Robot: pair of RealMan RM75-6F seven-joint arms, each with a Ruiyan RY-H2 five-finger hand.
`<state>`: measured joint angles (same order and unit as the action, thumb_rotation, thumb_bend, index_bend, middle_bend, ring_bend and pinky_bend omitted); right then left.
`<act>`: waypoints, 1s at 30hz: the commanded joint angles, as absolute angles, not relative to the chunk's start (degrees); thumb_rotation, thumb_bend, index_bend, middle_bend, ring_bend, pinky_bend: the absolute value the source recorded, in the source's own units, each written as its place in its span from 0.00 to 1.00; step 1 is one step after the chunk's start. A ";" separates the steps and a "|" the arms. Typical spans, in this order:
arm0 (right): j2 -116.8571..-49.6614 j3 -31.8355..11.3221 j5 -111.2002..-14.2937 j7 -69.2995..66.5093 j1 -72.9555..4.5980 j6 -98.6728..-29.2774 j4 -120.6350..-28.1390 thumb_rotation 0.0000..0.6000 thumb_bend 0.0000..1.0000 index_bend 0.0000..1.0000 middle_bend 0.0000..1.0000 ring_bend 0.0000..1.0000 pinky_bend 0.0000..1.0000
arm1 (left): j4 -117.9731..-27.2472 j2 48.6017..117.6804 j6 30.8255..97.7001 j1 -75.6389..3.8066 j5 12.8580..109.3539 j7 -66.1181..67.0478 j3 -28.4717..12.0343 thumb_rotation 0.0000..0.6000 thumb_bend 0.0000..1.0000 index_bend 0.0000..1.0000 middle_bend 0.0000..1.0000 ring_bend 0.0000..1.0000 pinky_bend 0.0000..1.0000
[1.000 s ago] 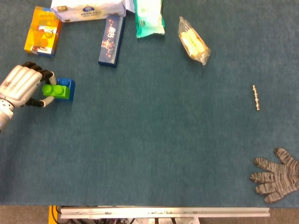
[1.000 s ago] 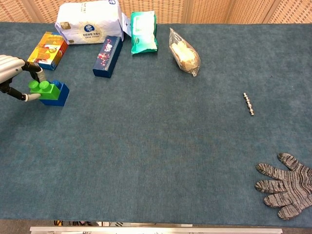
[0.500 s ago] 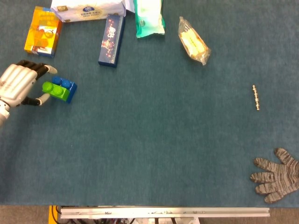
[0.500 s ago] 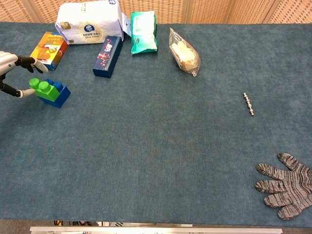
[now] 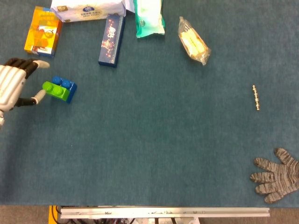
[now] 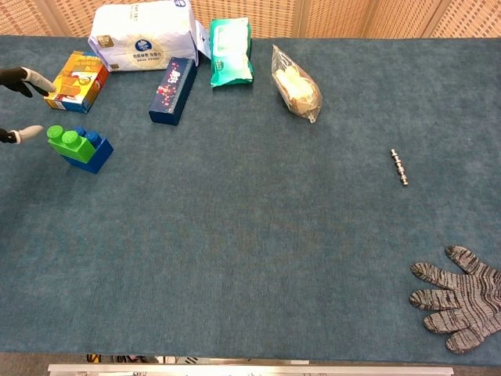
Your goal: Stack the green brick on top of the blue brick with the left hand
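Green brick (image 5: 53,89): it sits on top of the blue brick (image 5: 68,90), shifted toward my left side so it hangs over that end; the pair lies on the blue-green table cloth (image 5: 149,149) at the far left, a little below the orange box (image 5: 43,31).
Blue brick: flat on the cloth, two of its studs showing beside the green one in the head view.
My left hand (image 5: 13,84): open, fingers spread apart, holding nothing. The lower fingertip (image 5: 40,94) lies just beside the green brick's end; from the head view I cannot tell whether it touches, while the chest view shows a small gap. My upper fingers (image 6: 25,77) point toward the orange box.
My right hand: neither camera shows it.
Far edge of the table: a white tissue pack (image 5: 88,9), a dark blue carton (image 5: 111,39), a green wipes pack (image 5: 149,18) and a clear bag of snacks (image 5: 193,42).
Right side: a small metal chain piece (image 5: 256,97), well apart from the bricks.
Near right corner: a grey knitted glove (image 5: 275,175) lying flat.
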<state>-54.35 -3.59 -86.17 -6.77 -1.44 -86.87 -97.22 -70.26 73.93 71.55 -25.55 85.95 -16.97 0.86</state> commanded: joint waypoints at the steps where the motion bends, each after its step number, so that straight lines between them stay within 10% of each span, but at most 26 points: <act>1: -54.68 -3.58 -85.86 -6.57 -1.34 -86.80 -96.81 1.00 0.23 0.39 0.47 0.29 0.28 | -76.57 72.23 76.57 -21.33 82.87 -12.08 -0.72 1.00 0.29 0.26 0.31 0.31 0.25; 30: -58.48 -1.93 -89.94 -7.71 -2.95 -85.27 -93.19 1.00 0.23 0.39 0.47 0.29 0.28 | -96.99 67.61 90.97 -6.63 83.14 4.38 0.52 1.00 0.29 0.28 0.33 0.31 0.25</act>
